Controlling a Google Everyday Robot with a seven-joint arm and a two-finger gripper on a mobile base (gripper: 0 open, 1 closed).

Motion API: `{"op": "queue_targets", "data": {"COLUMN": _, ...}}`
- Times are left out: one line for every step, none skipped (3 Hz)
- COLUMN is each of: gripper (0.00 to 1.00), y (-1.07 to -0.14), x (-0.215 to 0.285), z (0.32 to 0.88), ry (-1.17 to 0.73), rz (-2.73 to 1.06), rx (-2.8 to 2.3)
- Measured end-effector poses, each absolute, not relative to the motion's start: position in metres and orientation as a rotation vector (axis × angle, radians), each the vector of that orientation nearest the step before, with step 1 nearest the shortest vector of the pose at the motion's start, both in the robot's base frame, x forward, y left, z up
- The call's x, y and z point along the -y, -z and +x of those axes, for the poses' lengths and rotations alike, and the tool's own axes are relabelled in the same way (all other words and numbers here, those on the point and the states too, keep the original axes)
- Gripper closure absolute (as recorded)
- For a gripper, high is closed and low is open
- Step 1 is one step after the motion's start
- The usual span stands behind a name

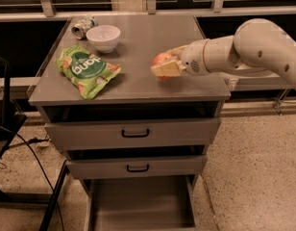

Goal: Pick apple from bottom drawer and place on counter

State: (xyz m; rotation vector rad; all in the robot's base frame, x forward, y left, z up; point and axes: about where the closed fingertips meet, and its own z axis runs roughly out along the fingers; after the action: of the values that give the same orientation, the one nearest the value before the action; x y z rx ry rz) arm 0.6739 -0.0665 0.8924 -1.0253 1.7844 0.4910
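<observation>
The red apple (162, 58) with a yellowish patch sits between the fingers of my gripper (166, 64) over the right middle of the counter (138, 42), at or just above its surface. The gripper is shut on the apple; the white arm reaches in from the right. The bottom drawer (141, 203) is pulled open below, its plain grey floor bare.
A green chip bag (85, 70) lies on the counter's left side. A white bowl (103, 36) and a tipped can (82, 27) stand at the back left. Two upper drawers with black handles (135, 133) are closed. Cables and a black stand lie on the floor at left.
</observation>
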Motion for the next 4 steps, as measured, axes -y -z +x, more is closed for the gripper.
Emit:
{"op": "queue_targets", "data": {"gripper": 1.00, "y": -0.883, "x": 0.061, "z": 0.687, "ry": -0.524, "rz": -0.990, "rx": -1.823}}
{"op": "queue_targets", "data": {"gripper": 1.00, "y": -0.873, "x": 0.058, "z": 0.694, "ry": -0.550, "rz": -0.973, "rx": -1.858}}
{"op": "queue_targets", "data": {"gripper": 1.00, "y": -0.863, "x": 0.056, "z": 0.698, "ry": -0.575, "rz": -0.966, "rx": -1.889}}
{"op": "queue_targets", "data": {"gripper": 1.00, "y": -0.858, "x": 0.055, "z": 0.699, "ry": -0.587, "rz": -0.964, "rx": -1.904}}
